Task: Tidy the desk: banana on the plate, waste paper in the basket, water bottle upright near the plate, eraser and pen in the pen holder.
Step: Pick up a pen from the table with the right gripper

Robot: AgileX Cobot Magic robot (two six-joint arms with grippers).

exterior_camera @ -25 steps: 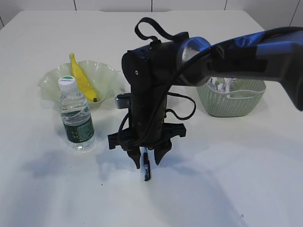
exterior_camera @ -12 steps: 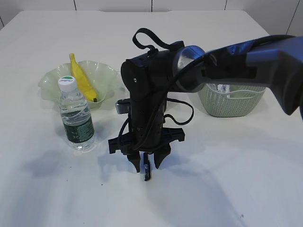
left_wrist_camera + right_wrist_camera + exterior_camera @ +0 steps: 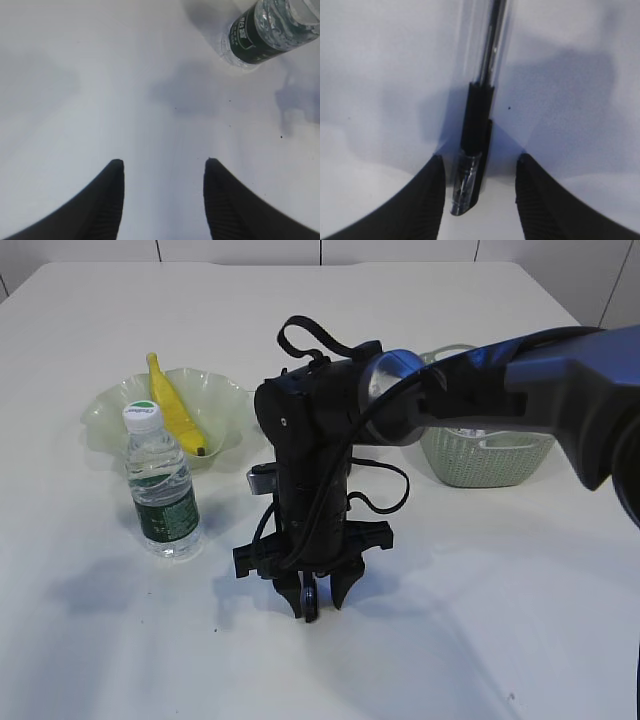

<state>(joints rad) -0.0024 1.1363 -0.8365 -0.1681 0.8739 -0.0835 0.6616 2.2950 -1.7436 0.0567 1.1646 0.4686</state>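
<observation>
A banana (image 3: 176, 406) lies on the pale green plate (image 3: 232, 406). A water bottle (image 3: 160, 486) stands upright beside the plate; it also shows in the left wrist view (image 3: 272, 30). My right gripper (image 3: 312, 606) is open and low over the table, its fingers on either side of a black-capped clear pen (image 3: 477, 130) that lies on the table. The pen's end shows between the fingers in the exterior view (image 3: 311, 604). My left gripper (image 3: 162, 162) is open and empty above bare table. Eraser and pen holder are out of view.
A pale green woven basket (image 3: 500, 455) with crumpled white paper (image 3: 470, 425) in it stands at the right, behind my right arm. The arm's dark body (image 3: 310, 455) stands over the middle of the table.
My right gripper has come down toward the table and a little nearer, so its fingers now straddle the pen's end. Banana, bottle and basket have not moved.
</observation>
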